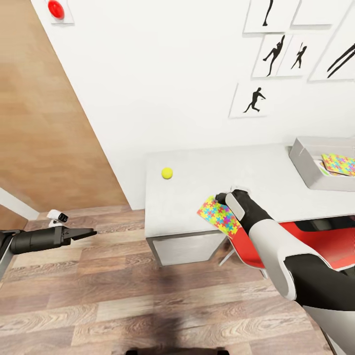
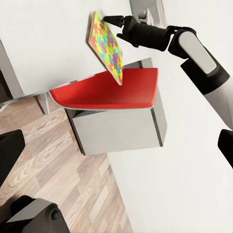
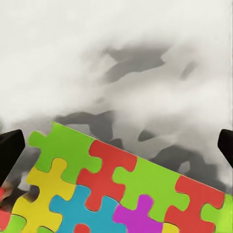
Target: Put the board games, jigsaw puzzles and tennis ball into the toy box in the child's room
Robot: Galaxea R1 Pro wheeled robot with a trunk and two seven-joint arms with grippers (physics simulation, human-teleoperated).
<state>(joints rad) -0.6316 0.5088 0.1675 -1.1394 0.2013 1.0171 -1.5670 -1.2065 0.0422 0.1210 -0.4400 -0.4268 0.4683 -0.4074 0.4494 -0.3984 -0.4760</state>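
Over the tabletop's [image 1: 197,217] front edge, a puzzle [image 1: 220,215] on the table juts out above a red chair [image 2: 111,92], the right hand open and empty beside it. Another puzzle [image 1: 339,164] already lies in the toy box [image 1: 301,162] at the far right; the ball [image 1: 167,173] waits on the grey surface. One board game is partly visible in the box. Left hand [image 1: 88,232] idles over wood flooring, fingers wide open, holding nothing. White wall bears silhouette prints.

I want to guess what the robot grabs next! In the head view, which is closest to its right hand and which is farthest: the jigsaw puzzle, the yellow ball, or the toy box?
1. jigsaw puzzle: at the right gripper, over the table's front edge.
2. tennis ball: farther off, near the table's left end.
3. toy box: farthest, at the table's right end.
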